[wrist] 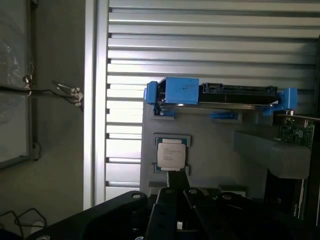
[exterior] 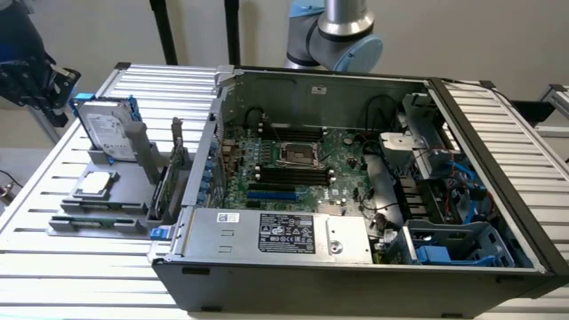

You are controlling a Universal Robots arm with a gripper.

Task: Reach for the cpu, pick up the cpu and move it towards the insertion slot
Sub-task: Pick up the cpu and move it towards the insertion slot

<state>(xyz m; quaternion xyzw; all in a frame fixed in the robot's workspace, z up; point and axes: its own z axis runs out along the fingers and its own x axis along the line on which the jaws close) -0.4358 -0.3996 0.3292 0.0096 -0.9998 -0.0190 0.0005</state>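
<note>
Silvery and pale-rimmed, the cpu (exterior: 96, 185) lies flat in a square recess of a grey holder (exterior: 127, 198) on the slatted metal bench (exterior: 62, 267). In the exterior view it sits at 9 o'clock of the open computer case (exterior: 356, 283), outside the case and just beside its wall. On the same holder, a hard drive (exterior: 108, 130) with blue rails stands upright at 12 o'clock of the chip. A green card (exterior: 165, 181) stands on edge at 3 o'clock, and a flat strip (exterior: 93, 221) lies at 6 o'clock.

Inside the case, the insertion slot (exterior: 298, 153) is a shiny square frame with a dark centre on the green board (exterior: 348, 159). It lies at about 3 o'clock of the cpu and well apart from it. Long black memory slots (exterior: 286, 176) run at 6 o'clock and 12 o'clock of the socket, and a short blue card slot (exterior: 273, 196) lies further toward 6 o'clock.

The arm (exterior: 342, 30) rises behind the case at 12 o'clock. In the wrist view the tool (wrist: 177, 176) looks down on the holder. Its dark fingers (wrist: 170, 200) are pressed narrowly together with nothing between them, and their tips line up with the near edge of the cpu. The chip rests in its recess, not lifted, and the tips do not touch it.
</note>
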